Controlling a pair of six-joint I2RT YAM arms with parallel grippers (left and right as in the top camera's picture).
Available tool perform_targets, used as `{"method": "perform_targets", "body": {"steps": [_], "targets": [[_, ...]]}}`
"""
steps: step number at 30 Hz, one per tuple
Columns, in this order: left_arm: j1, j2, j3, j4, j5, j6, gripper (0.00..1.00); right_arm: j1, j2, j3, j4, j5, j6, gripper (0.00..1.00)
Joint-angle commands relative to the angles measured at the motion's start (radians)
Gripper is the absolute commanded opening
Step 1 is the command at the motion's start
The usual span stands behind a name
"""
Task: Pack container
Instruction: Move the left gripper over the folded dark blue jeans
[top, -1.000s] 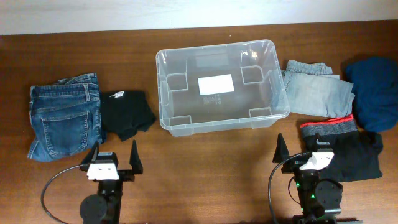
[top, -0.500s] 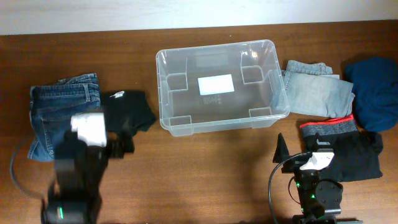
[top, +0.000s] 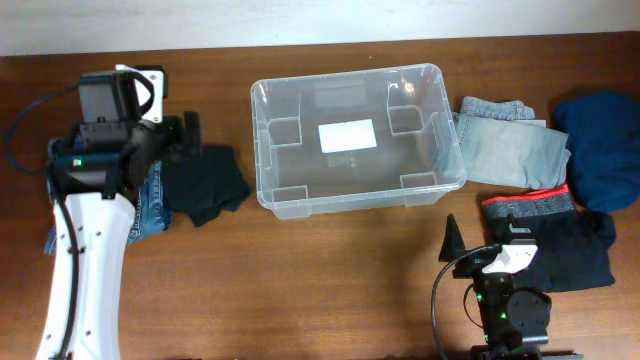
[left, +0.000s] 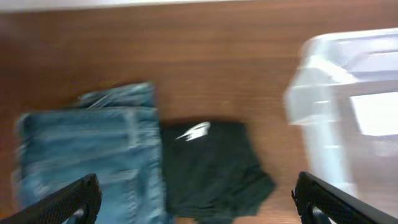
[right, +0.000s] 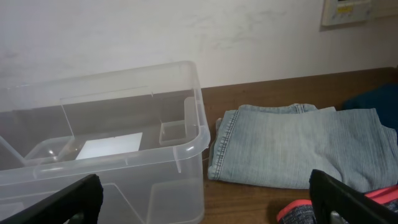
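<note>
The container (top: 345, 75), a clear tub with a white label on its base, stands empty at the table's middle; its corner shows at the right of the left wrist view (left: 311, 106), and it fills the left of the right wrist view (right: 124, 155). My left gripper (top: 175, 140) hangs open and empty above folded dark blue jeans (left: 87, 149) and a black garment (left: 211, 165), touching neither. That view is blurred. My right gripper (top: 482, 235) rests open near the front edge, facing the container and light blue jeans (right: 298, 149).
The black garment (top: 210, 185) lies just left of the container, the light jeans (top: 505, 145) just right of it. A dark blue garment (top: 605, 145) and a black garment with a red-edged waistband (top: 550, 240) lie at the far right.
My left arm has lifted from its rest near the front edge and swung back and left over the dark jeans and black garment. The right arm has not moved.
</note>
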Motion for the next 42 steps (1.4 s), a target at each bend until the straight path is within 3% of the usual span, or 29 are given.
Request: {"method": "perform_targets", "body": {"steps": [1, 4, 8, 12, 14, 20, 28, 42], "targets": [[0.061, 0.027, 0.020, -0.037, -0.222, -0.079, 0.99, -0.004, -0.008, -0.005, -0.007, -0.001, -0.008, 0.98], [0.158, 0.068, 0.020, -0.096, -0.272, -0.127, 0.99, -0.004, -0.008, -0.005, -0.007, -0.001, -0.008, 0.98], [0.290, 0.160, 0.020, -0.111, -0.111, -0.118, 0.99, -0.004, -0.008, -0.005, -0.007, -0.001, -0.008, 0.98], [0.388, 0.308, 0.020, -0.100, 0.065, -0.003, 1.00, -0.004, -0.008, -0.005, -0.007, -0.001, -0.008, 0.98], [0.411, 0.386, 0.020, -0.087, 0.064, 0.058, 0.99, -0.004, -0.008, -0.005, -0.007, -0.001, -0.008, 0.98], [0.426, 0.536, 0.020, -0.002, 0.085, 0.187, 0.99, -0.004, -0.008, -0.005, -0.007, -0.001, -0.008, 0.98], [0.420, 0.546, 0.019, 0.140, 0.090, 0.292, 0.99, -0.004, -0.008, -0.005, -0.007, -0.001, -0.008, 0.98], [0.418, 0.661, 0.009, 0.159, 0.087, 0.270, 0.99, -0.004, -0.008, -0.005, -0.007, -0.001, -0.008, 0.98]]}}
